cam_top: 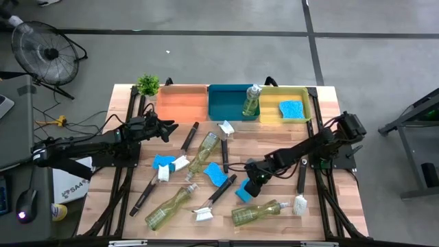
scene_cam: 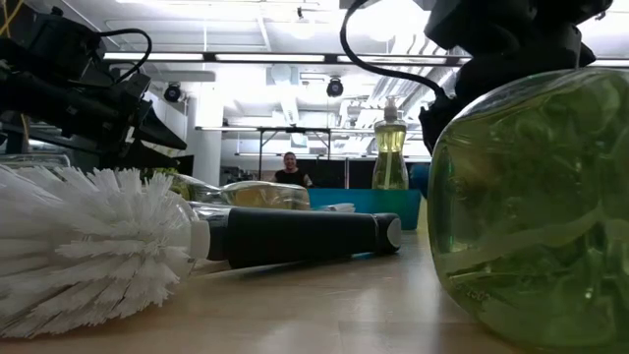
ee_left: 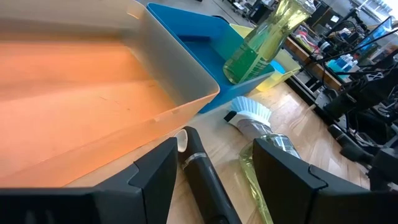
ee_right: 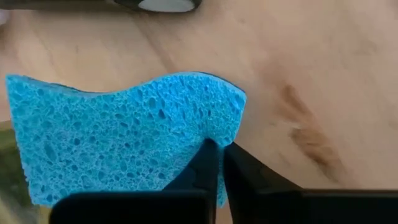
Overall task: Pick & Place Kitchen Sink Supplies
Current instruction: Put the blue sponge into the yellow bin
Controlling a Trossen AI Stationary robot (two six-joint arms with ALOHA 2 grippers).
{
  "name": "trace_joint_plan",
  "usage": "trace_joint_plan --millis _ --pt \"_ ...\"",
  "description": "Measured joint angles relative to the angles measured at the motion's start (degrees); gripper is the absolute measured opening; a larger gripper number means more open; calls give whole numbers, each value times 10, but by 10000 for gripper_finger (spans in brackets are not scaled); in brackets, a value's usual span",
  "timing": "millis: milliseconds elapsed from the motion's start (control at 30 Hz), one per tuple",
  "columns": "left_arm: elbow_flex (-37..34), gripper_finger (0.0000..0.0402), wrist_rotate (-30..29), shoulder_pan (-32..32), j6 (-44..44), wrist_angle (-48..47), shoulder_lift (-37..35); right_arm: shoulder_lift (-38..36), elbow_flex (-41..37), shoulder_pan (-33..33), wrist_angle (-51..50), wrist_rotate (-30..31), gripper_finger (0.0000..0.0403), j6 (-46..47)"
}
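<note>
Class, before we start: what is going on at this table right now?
A two-armed robot is sorting sink supplies into three bins. The right gripper is shut on the edge of a blue sponge lying on the table. The left gripper waits open by the orange bin. One bottle stands in the teal bin, and one sponge lies in the yellow bin. Other bottles, brushes and sponges lie scattered on the table.

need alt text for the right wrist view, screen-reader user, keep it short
The right gripper, its two dark fingers shut, pinches the edge of a bright blue sponge lying on the wooden table. The sponge's porous surface fills about a third of the view, and the dark rounded end of another item shows at the far edge.
</note>
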Motion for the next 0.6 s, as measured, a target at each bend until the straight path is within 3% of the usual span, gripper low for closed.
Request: trace_joint_plan --millis 300,600 --pt "0 205 0 0 0 0 0 -34 -3 -14 -34 -23 1 -16" --pt "0 205 0 0 0 0 0 -164 -2 -57 -160 -13 0 -92"
